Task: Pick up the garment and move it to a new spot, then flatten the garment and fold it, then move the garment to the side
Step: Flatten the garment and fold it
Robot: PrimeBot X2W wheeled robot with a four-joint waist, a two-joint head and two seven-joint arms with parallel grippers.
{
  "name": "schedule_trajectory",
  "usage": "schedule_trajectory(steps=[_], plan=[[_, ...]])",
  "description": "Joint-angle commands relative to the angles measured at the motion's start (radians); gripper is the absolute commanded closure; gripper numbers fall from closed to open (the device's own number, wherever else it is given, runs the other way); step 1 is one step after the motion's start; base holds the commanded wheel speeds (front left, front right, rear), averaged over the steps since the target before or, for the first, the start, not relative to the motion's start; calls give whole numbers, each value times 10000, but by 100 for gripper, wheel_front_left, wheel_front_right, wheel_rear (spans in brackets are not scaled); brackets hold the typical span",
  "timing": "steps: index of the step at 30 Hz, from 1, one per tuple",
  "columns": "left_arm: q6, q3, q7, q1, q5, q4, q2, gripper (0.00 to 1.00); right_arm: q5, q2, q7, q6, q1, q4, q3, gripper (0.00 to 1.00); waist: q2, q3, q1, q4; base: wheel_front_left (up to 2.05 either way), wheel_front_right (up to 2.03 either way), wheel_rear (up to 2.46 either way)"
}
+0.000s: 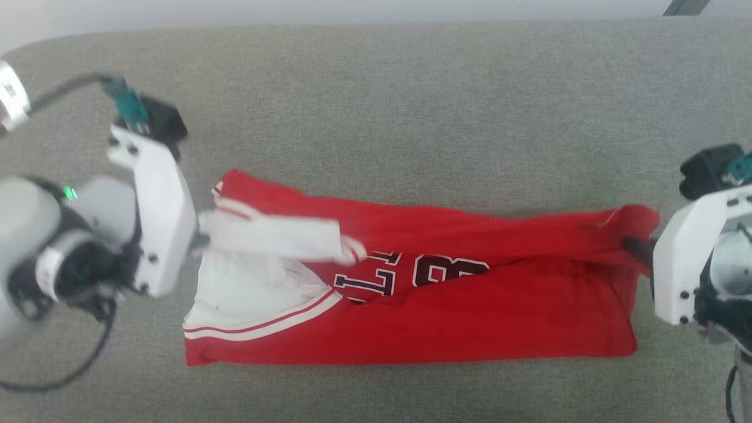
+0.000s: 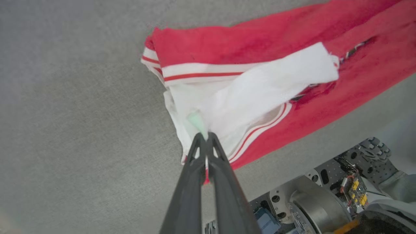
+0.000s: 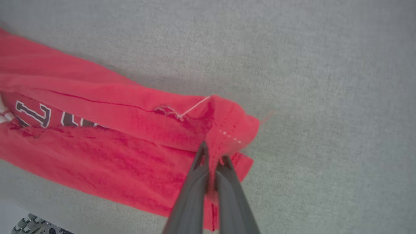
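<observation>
Across the middle of the grey fabric surface (image 1: 411,106), the garment (image 1: 470,317) lies stretched lengthwise between the two arms, collar end toward the robot's left and hem end toward its right. Left gripper (image 2: 205,137): fingers pressed together on the white fabric at the collar end, with a sliver of red cloth caught between them lower down. A white sleeve (image 1: 276,235) extends from this end across the red chest. Right gripper (image 3: 213,154): fingers clamped on a bunched corner of the red hem, which stands up above the fingertips. A loose pale thread and a short line of white stitches show just beside the pinch. The far long edge of the shirt is turned over toward the near side, forming a ridge that partly covers the dark, white-outlined lettering (image 1: 411,273). A soft shadow falls on the surface behind this edge. Red-and-white striped trim (image 1: 264,326) curves along the near left corner, and the near long edge rests flat on the surface. In the left wrist view, part of the robot's base (image 2: 325,201), with perforated metal plates and coloured wiring, sits beyond the shirt's near edge, apart from the cloth
</observation>
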Motion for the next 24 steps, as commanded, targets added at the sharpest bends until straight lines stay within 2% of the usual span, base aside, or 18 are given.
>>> schedule_trajectory(steps=[1,4,9,10,12,13,14,15,16,24], plan=[[160,-84,-143,406,-192,-142,62,100,59,82,-21,-3,227,58,-26,100,-1,-11,0,-18,0,0,0],[272,-218,-482,992,-332,-81,-17,100,36,143,-127,-3,502,400,125,100,-1,-29,0,-85,0,0,0],[-56,-412,-1131,1775,-394,771,-403,100,31,231,-692,-3,404,1390,422,100,-1,-109,0,-207,0,0,0],[-113,-390,-1268,1903,-534,1044,-555,100,33,259,-847,-3,313,1613,439,81,-1,-147,0,-212,0,0,0],[-213,-358,-1472,2151,-732,1517,-763,100,-2,259,-986,-3,250,1987,606,56,-1,-254,0,-216,0,0,0],[-287,-308,-1658,2205,-745,1718,-880,67,-15,231,-1031,-3,220,2111,663,0,-1,-312,0,-215,0,0,0],[-365,-267,-1816,2312,-841,1895,-974,47,23,240,-1067,-3,186,2221,682,0,-1,-385,0,-219,0,0,0],[-416,-274,-1917,2385,-801,2042,-1024,8,59,230,-1079,-3,182,2283,705,0,-1,-465,0,-215,0,0,0],[-449,-243,-2011,2437,-818,2141,-1062,0,77,202,-1082,-3,173,2304,721,0,-1,-553,0,-208,0,0,0],[-695,358,-3746,2902,-795,2130,-1126,0,314,147,-1084,-3,716,1790,372,0,-1,-1354,0,-64,0,0,0]])
